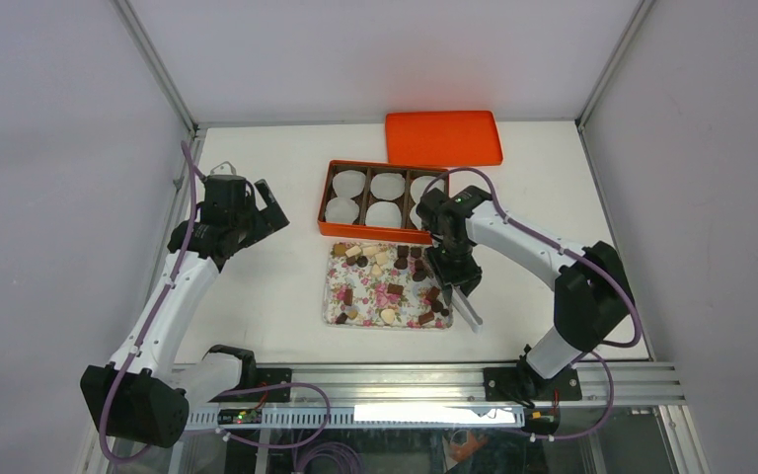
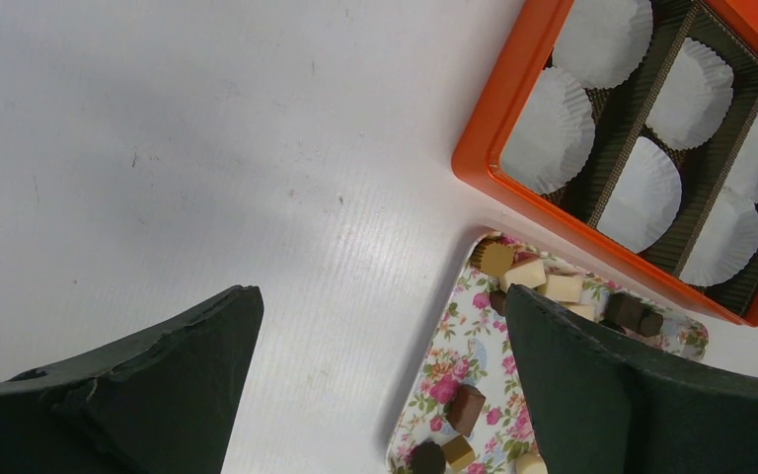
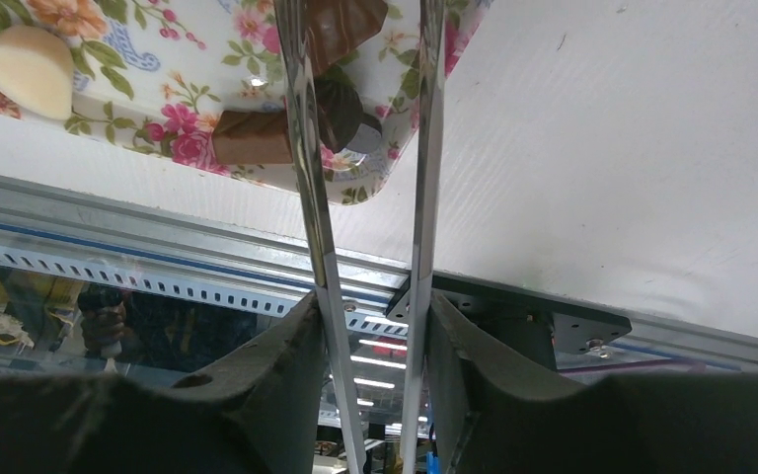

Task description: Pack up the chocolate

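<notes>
Tongs [image 3: 311,197] flank a brown chocolate [image 3: 341,25]; floral tray [image 3: 158,89] beneath.

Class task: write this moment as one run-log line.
left gripper open over table | right gripper shut on tongs | tongs tips flank brown chocolate at tray corner | paper cups empty

White table [image 1: 266,296]: orange box [image 1: 365,232] mid-table; orange lid [image 1: 444,138] just behind it, floral tray [image 1: 367,304] just before it.

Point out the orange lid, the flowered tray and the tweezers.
orange lid [image 1: 444,137]: top external view, centre of its flat top.
flowered tray [image 2: 454,336]: left wrist view, bare printed floor near its left rim.
tweezers [image 3: 308,178]: right wrist view, left metal blade, midway along.
</notes>
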Robot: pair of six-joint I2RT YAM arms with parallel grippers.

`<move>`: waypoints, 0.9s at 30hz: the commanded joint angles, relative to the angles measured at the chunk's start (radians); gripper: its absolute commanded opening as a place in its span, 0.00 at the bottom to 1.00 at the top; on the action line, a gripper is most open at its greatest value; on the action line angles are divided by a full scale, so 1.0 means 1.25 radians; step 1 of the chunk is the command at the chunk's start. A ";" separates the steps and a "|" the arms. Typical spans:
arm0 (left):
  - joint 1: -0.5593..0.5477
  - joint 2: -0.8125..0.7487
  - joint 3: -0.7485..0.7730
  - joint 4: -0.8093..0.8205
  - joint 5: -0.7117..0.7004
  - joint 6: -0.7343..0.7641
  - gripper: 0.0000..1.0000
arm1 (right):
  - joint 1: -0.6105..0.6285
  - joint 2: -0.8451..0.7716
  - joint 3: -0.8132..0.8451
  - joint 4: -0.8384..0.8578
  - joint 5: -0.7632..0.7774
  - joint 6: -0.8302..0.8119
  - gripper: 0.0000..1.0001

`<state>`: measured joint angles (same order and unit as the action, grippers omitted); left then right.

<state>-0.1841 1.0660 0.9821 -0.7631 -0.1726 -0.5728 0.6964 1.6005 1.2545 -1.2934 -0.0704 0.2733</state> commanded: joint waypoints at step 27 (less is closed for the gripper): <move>-0.005 -0.028 -0.012 0.021 0.020 -0.004 0.99 | 0.004 0.053 -0.016 0.065 0.038 -0.029 0.43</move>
<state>-0.1841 1.0599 0.9703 -0.7631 -0.1650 -0.5735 0.6964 1.6566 1.2354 -1.2396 -0.0158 0.2588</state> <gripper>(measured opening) 0.992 0.433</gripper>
